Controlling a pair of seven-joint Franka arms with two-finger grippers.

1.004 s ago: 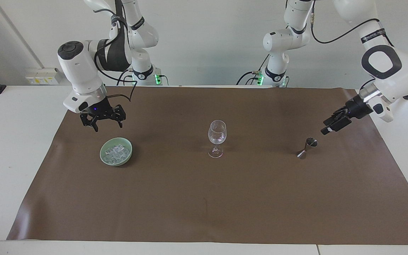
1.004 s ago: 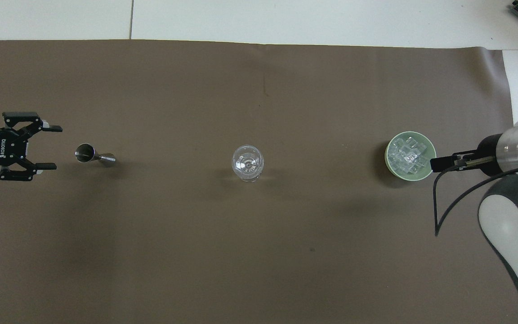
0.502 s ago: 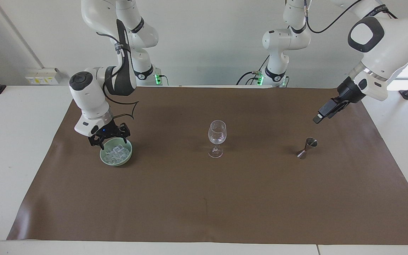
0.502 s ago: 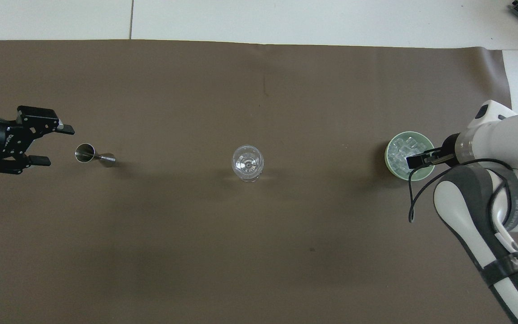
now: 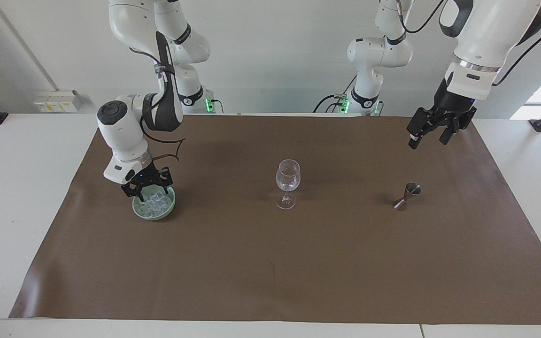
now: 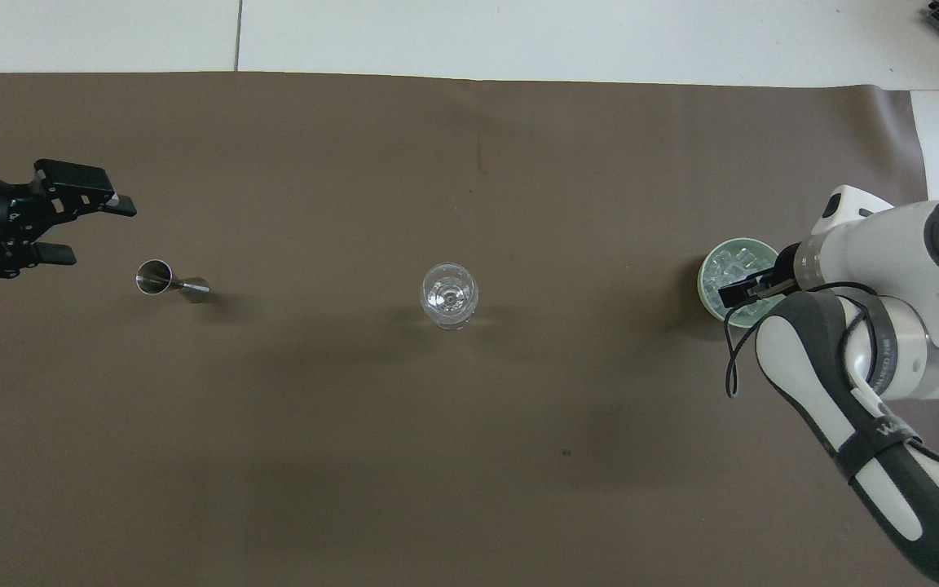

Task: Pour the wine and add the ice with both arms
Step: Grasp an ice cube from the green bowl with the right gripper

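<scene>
The right gripper [image 5: 147, 188] is dipping into the green bowl [image 5: 154, 208] at the right arm's end of the tabletop [image 5: 26, 197], its tips sitting among the ice [image 5: 157, 202]; whether they are pinching a cube I cannot tell, since the black links and the heaped cubes are blurring together, and from above the black gripper is covering part of the bowl. The left gripper [image 5: 430, 134] is hanging high over the brown mat [image 5: 270, 263] at the left arm's end, its fingers spread wide and holding nothing; from above its body is running off the edge. The jigger [image 5: 406, 195] is standing on the mat, well apart from that gripper. The wine glass [image 5: 288, 183] is standing upright mid-mat between bowl and jigger; its contents are hard to judge. The mat is covering most of the white tabletop, and a pale wall is rising past the arm bases.
</scene>
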